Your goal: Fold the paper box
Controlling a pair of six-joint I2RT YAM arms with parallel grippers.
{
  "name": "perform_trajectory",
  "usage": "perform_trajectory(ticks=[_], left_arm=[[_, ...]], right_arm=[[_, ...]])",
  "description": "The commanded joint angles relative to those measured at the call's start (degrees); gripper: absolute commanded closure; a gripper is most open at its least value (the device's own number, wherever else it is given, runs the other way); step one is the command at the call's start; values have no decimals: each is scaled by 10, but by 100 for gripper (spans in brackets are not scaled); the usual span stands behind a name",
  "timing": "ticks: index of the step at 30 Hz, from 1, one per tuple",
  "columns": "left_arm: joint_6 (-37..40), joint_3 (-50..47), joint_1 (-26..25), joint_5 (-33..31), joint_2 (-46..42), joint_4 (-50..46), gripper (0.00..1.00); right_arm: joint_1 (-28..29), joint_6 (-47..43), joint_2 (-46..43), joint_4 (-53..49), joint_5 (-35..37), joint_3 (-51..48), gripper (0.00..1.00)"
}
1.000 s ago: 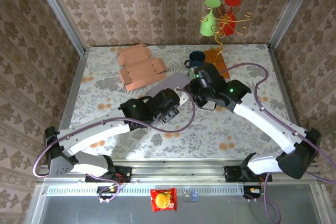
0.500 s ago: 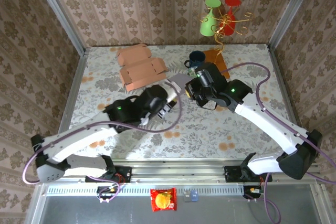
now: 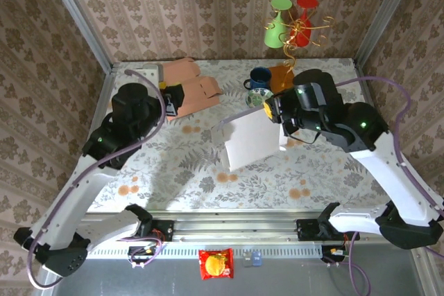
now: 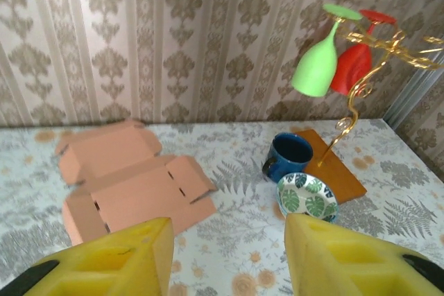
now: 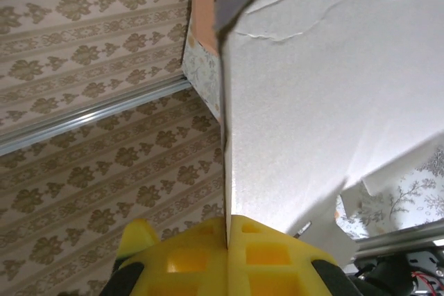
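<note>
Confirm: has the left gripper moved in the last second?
Yes. The left gripper has gone up and left in the top view, ending at the near edge of the flat brown cardboard.

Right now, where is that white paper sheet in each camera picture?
Top view: white sheet at centre, pinched by the right gripper.
Right wrist view: white sheet upper right, its edge clamped.
Left wrist view: brown cardboard and blue mug instead.
Shared landmark: the patterned wallpaper.
</note>
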Motion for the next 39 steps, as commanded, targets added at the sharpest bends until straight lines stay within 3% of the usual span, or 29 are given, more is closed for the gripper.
perform_trajectory(ticks=[1,4,12,17,29,34,39], left_arm=[[-90,-12,43,115,21,-9,56],[-117,-1,61,172,55,-14,58],[-185,63,61,247,128,-86,64],[-199,59,48,248,150,-125,65],[-180,-92,71,226,117,-55,63],[-225,-195,149,284,81,15,63],[-183,-238,172,294,71,39,63]], right_arm=[[2,29,-1,-61,57,8,100],[-8,46,1,21,41,-67,100],[-42,43,41,221,13,-219,100],[-70,53,71,381,-22,-314,100],[-113,-45,145,543,-109,-372,100],[-123,-104,154,568,-142,-402,100],[-131,-142,159,590,-162,-428,100]])
